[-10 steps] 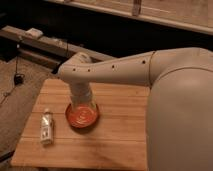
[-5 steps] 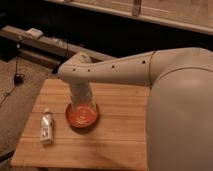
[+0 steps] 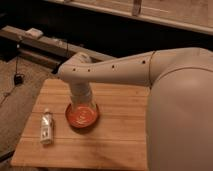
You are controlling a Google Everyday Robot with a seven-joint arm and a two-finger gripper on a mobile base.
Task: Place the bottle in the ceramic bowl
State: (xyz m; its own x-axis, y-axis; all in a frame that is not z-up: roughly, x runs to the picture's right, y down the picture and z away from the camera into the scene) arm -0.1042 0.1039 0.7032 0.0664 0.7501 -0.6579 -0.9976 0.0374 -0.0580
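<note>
Camera view: gripper (image 3: 81, 110), jaws wide and empty, hovers over ceramic bowl (image 3: 97, 118); bottle (image 3: 46, 127) lies ungrasped at bowl's eight o'clock. Next, probably: reach there, descend, grasp.

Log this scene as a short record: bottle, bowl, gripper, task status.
bottle: lying on its side on the wooden table, left of the ceramic bowl, apart from it
ceramic bowl: upright, mid-table, no bottle inside
gripper: hanging right over the ceramic bowl, open, not holding the bottle
task status: bottle not yet picked up
</note>
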